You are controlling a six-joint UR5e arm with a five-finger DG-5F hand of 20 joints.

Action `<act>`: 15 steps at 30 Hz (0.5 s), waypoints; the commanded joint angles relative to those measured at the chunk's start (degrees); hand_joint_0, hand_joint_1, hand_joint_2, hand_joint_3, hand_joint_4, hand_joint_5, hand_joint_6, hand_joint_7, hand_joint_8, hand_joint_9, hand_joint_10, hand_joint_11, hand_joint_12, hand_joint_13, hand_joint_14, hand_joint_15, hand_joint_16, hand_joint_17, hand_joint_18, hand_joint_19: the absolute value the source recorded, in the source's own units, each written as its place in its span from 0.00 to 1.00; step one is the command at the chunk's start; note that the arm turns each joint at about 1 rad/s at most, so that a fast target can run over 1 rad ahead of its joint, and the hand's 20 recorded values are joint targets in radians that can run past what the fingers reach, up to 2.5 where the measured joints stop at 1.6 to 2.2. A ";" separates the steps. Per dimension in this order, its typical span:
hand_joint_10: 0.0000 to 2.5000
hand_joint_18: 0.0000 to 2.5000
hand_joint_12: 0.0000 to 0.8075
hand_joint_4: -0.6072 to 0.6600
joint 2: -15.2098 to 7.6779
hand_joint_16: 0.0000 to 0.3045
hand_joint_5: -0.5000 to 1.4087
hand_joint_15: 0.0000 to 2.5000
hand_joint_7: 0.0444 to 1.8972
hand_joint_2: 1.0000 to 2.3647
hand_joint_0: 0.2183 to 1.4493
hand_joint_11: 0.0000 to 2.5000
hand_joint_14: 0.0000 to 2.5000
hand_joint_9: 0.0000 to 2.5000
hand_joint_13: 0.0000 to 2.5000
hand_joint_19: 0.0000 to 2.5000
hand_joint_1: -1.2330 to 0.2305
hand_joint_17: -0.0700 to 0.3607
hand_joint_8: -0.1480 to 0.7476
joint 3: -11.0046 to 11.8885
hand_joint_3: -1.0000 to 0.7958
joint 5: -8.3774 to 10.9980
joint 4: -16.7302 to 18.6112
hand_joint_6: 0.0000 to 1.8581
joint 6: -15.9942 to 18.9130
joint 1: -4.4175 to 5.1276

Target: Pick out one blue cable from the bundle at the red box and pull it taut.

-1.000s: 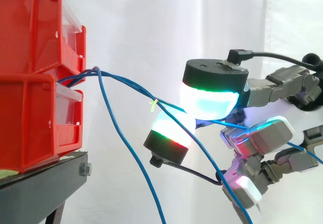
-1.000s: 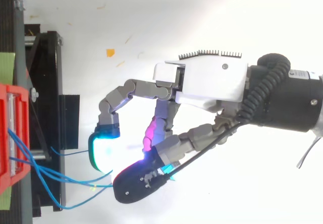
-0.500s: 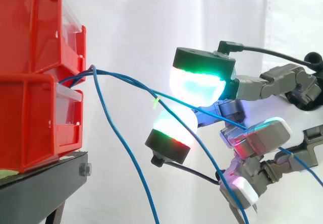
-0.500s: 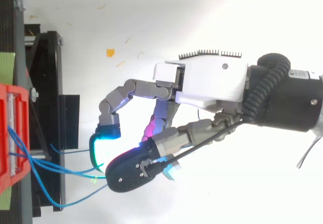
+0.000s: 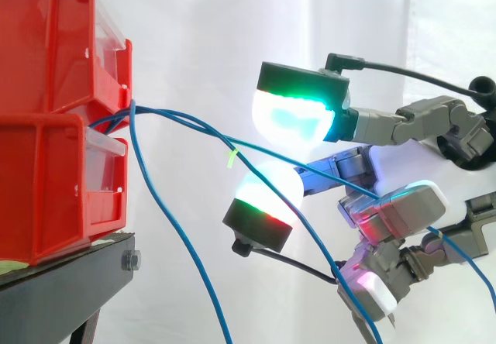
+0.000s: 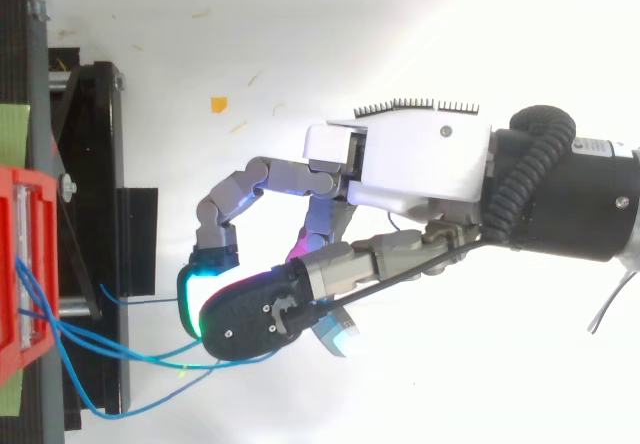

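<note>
Two stacked red bins (image 5: 46,127) stand on the black stand (image 5: 62,290) at the left. Several thin blue cables (image 5: 194,125) leave the gap between the bins. One hangs down and others run right towards my hand (image 6: 400,164). A small green tag (image 5: 231,158) marks one cable. My hand comes in from the right with its fingers curled round the cables. One glowing cyan pad (image 5: 294,115) sits just above them and a white pad (image 5: 267,197) lies under them. Another cable (image 5: 325,247) slants down past the lower fingers.
From above, the black stand (image 6: 95,164) and the red bin (image 6: 20,264) line the left edge. An orange scrap (image 6: 218,104) lies on the white floor. A white curtain hangs behind the bins and the hand.
The upper pad has risen and swung left, and from above it now covers the lower pad. The cables at the bins have shifted slightly left.
</note>
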 commanded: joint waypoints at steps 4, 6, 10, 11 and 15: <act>0.01 0.32 0.47 0.44 -0.01 0.18 0.23 0.28 0.52 0.00 0.25 0.37 0.01 0.60 0.44 0.27 0.44 0.45 0.47 -0.05 0.30 -0.01 0.00 0.47 0.00 -0.01; 0.02 0.32 0.47 0.43 -0.01 0.18 0.22 0.28 0.52 0.00 0.26 0.38 0.01 0.60 0.44 0.27 0.41 0.45 0.45 0.04 0.33 -0.01 0.00 0.47 0.00 -0.01; 0.01 0.32 0.46 0.43 -0.01 0.18 0.23 0.27 0.53 0.01 0.28 0.38 0.01 0.60 0.44 0.27 0.38 0.45 0.46 -0.05 0.37 0.08 0.00 0.47 0.00 -0.01; 0.02 0.32 0.47 0.43 0.08 0.18 0.23 0.28 0.52 0.01 0.29 0.38 0.01 0.60 0.44 0.27 0.36 0.45 0.46 -0.05 0.37 -0.01 0.00 0.47 0.00 -0.01; 0.01 0.35 0.49 0.41 -0.01 0.19 0.23 0.27 0.52 0.01 0.30 0.37 0.01 0.62 0.46 0.25 0.33 0.47 0.49 0.04 0.44 0.08 0.00 0.47 0.00 -0.01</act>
